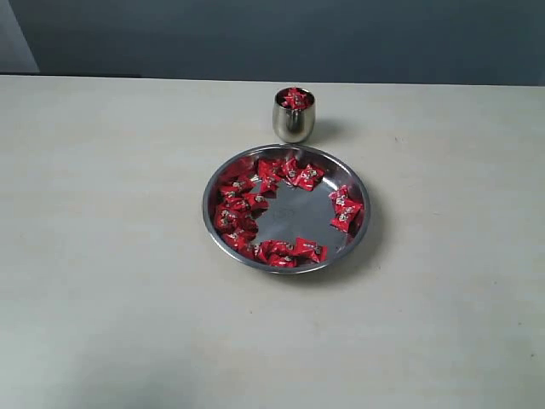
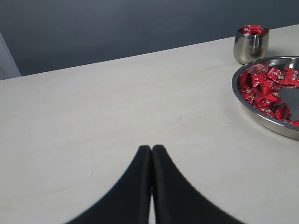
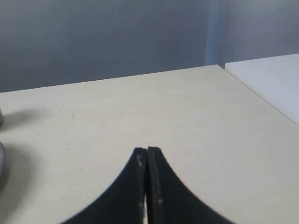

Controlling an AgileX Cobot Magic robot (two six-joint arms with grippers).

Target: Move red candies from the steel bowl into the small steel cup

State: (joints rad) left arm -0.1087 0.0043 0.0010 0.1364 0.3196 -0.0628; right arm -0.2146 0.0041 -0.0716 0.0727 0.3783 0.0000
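The steel bowl [image 1: 358, 234] sits mid-table, and red candies [image 1: 241, 207] lie in a ring along its inner wall. Behind it stands the small steel cup [image 1: 294, 122], with red candies [image 1: 295, 98] heaped to its brim. Neither arm shows in the exterior view. My left gripper [image 2: 152, 148] is shut and empty above bare table, well apart from the bowl [image 2: 261, 116] and the cup [image 2: 251, 46]. My right gripper [image 3: 147, 150] is also shut with nothing in it, over bare table. Only a sliver of the bowl's rim [image 3: 1, 161] shows at the edge of the right wrist view.
The pale table [image 1: 102, 256] ends at a dark grey wall [image 1: 272, 34] behind the cup. In the right wrist view the table's corner [image 3: 219, 67] meets a white surface [image 3: 271, 79] beyond it.
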